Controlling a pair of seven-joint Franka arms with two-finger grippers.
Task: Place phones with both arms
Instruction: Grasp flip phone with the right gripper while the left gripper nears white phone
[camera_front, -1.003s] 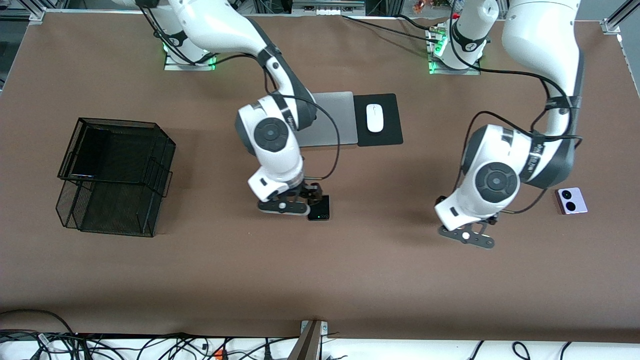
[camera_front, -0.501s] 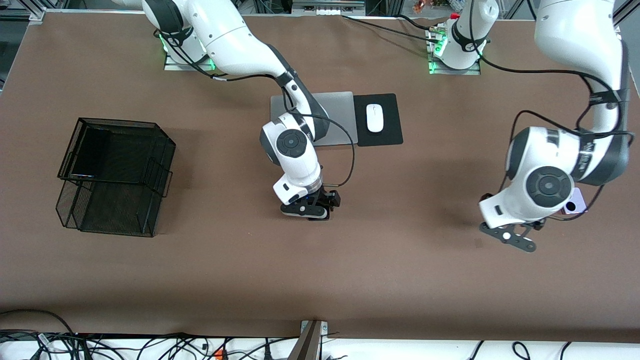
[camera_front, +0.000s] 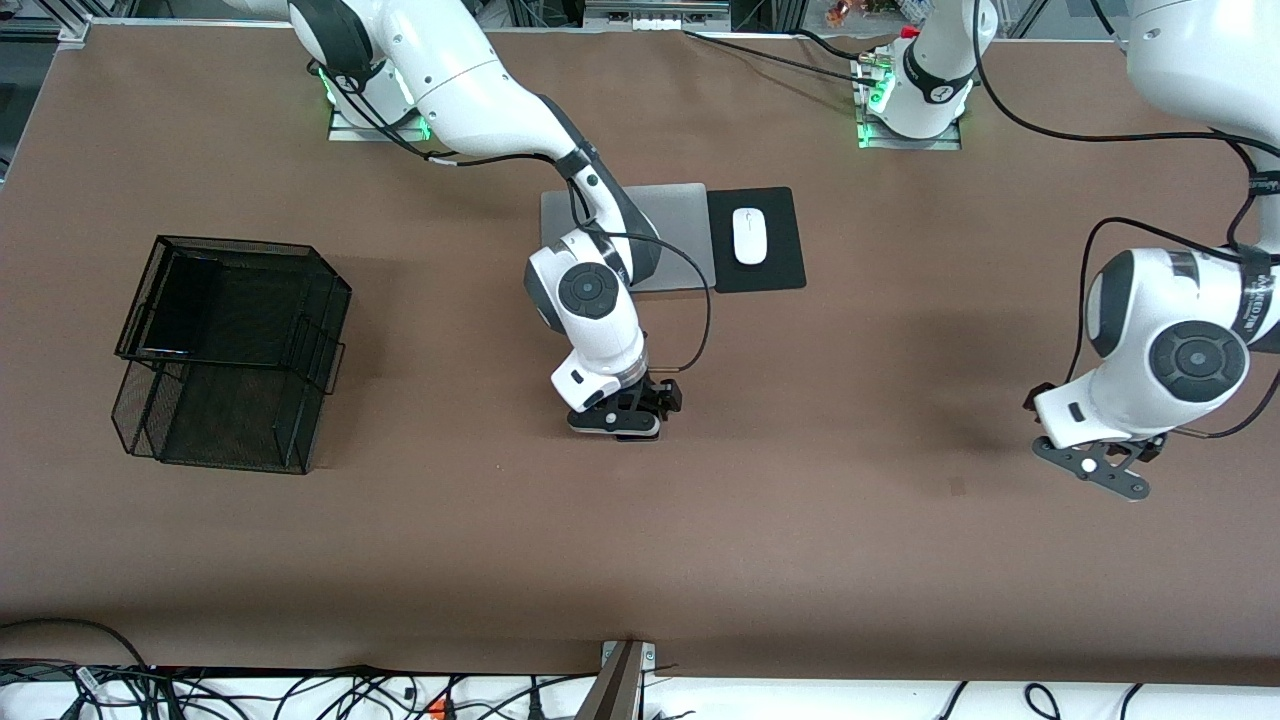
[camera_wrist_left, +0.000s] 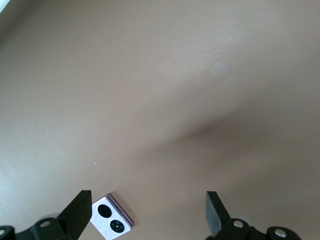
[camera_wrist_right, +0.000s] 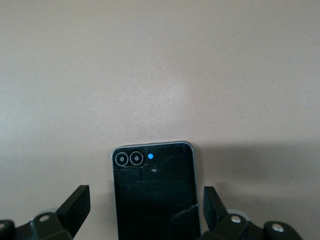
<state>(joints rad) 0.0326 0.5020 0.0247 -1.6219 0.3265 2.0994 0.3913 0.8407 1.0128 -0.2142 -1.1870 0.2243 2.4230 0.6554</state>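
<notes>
Two grippers stand over two phones, each spread wide and holding nothing.

In the right wrist view the small squarish black phone (camera_wrist_right: 154, 190) lies flat on the brown table (camera_front: 800, 560), centred between the right gripper (camera_wrist_right: 145, 212)'s fingers (camera_wrist_right: 75, 202), with bare table showing on both sides of it. Its camera end with the two ringed lenses points away from the wrist, so its length runs across the line on which the jaws would close, and they would meet its two long edges. In the front view the right gripper (camera_front: 615, 420) sits low over the middle of the table, nearer to the front camera than the grey laptop (camera_front: 670, 215), and hides that phone. A straight descent looks enough here.

The left gripper (camera_front: 1095, 470) hangs over the left arm's end of the table. In the left wrist view the lavender-white phone (camera_wrist_left: 111, 224) lies flat and turned on a diagonal, close beside one finger (camera_wrist_left: 79, 210) of the left gripper (camera_wrist_left: 145, 215) and well off the midline of the gap. My judgement is that the left arm still needs a sideways shift and a wrist turn before it can close.

The long slim black phone (camera_front: 180, 305) lies in the upper tier of the black wire tray (camera_front: 320, 345) at the right arm's end.
</notes>
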